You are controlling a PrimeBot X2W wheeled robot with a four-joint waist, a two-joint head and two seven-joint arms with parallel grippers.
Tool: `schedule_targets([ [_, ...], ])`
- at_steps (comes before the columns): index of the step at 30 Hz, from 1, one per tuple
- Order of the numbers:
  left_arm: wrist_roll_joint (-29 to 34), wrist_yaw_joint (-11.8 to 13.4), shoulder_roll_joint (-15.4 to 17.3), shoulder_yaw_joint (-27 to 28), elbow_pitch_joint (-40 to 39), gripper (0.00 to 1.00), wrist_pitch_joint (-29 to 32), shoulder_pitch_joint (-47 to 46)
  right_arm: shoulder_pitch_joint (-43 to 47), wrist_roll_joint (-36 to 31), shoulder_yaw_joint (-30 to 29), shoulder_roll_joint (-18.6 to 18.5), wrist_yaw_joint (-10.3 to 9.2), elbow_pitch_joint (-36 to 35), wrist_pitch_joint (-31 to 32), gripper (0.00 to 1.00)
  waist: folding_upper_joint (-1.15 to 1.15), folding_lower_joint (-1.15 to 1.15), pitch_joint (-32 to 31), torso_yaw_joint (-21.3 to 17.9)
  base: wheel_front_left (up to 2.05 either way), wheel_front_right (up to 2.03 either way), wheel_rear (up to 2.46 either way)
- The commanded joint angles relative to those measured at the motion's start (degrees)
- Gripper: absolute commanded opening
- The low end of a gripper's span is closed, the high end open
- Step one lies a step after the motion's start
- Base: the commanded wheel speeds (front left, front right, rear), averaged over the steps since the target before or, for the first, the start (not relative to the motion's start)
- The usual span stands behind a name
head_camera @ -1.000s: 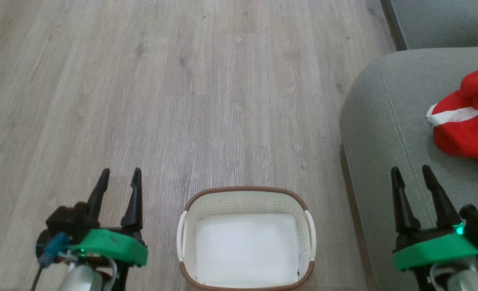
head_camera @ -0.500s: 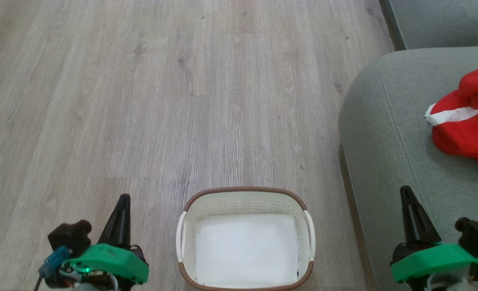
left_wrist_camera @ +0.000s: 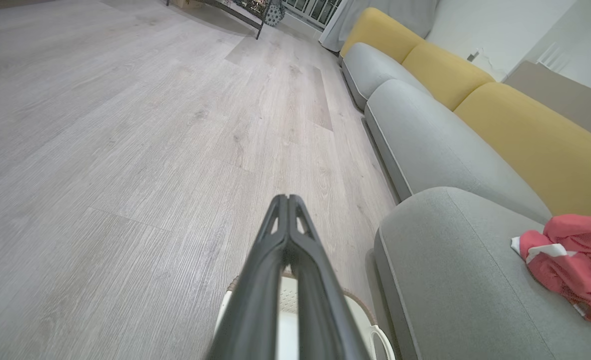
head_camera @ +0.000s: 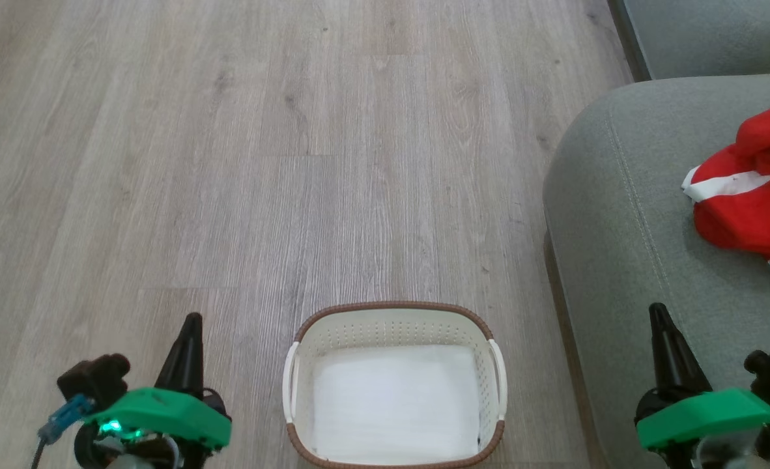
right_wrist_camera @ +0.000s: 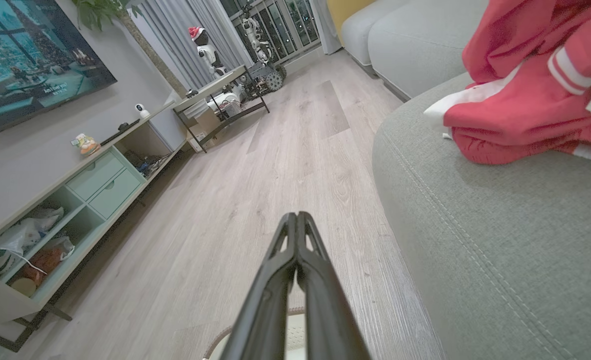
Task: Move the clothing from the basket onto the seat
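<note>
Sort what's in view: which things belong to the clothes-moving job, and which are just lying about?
Job: red clothing, lying on the grey seat; cream basket, lined with a white sheet.
Lying about: wood floor; yellow back cushions; TV cabinet; wall screen; black-framed side table.

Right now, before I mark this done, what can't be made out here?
Head view: the clothing on the seat is cut by the right edge; garment count unclear.
Head view: the white liner in the basket hides anything beneath it.
Left wrist view: the shut left gripper covers most of the basket.
Right wrist view: shelf items too small to identify.
</note>
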Motion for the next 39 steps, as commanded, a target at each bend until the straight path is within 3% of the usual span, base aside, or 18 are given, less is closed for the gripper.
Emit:
schedule_targets([
  [1,-1.26,-0.46,0.19,1.78,-1.68,0.0,0.28,-3.02,-2.9,1.51,-0.39,0.01,0.0,-1.48,0.26,0.0,0.0,0.0,0.0,-0.02,0.0,0.0,0.0],
  [39,-22.27,-3.25,-2.12,8.22,-1.26,0.0,6.56,-4.12,-6.12,23.87,-2.08,1.1,-0.01,1.41,6.07,0.0,0.0,0.0,-0.19,-0.66,0.0,0.0,0.0],
])
